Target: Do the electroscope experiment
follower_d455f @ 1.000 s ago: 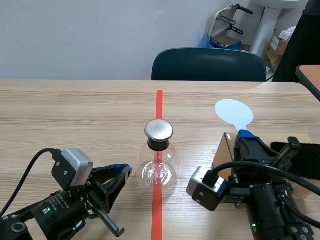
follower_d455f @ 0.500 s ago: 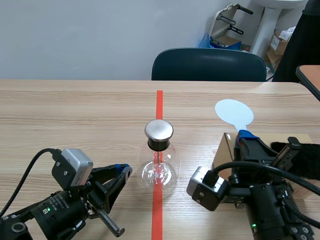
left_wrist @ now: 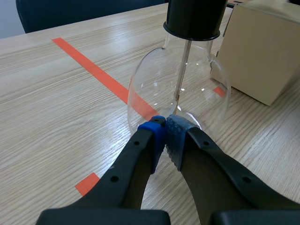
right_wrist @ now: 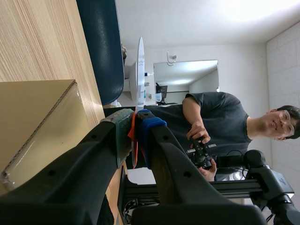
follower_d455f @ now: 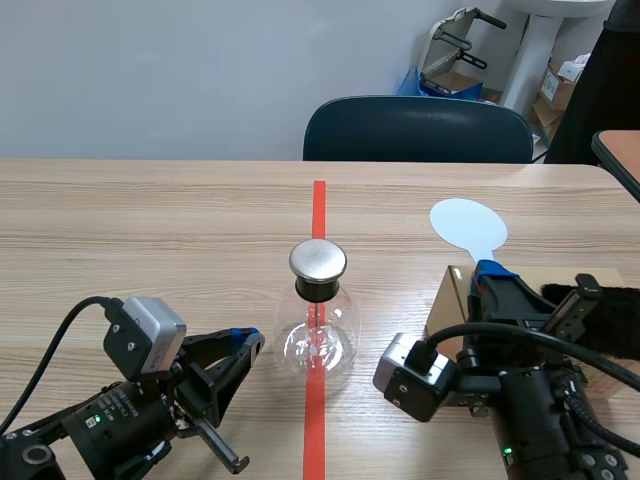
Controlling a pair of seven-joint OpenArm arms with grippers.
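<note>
1. Left end effector: pads pressed together on nothing, tips just beside the flask's base.
2. Right end effector: pinching the orange stem of a paddle, whose pale disc stands past the fingertips. It is close by a cardboard box.
3. Flask: upright mid-bench on the tape line, with a black stopper, a metal cap and a thin rod inside.
4. Handling (a judgement): the glass is probably thin, slick and breakable, so best left standing, or steadied at the neck. The paddle looks light and bendy, so keep hold of the stem.
5. Unclear: foil leaves at the rod's foot cannot be made out, and the box is partly hidden by the right arm.
</note>
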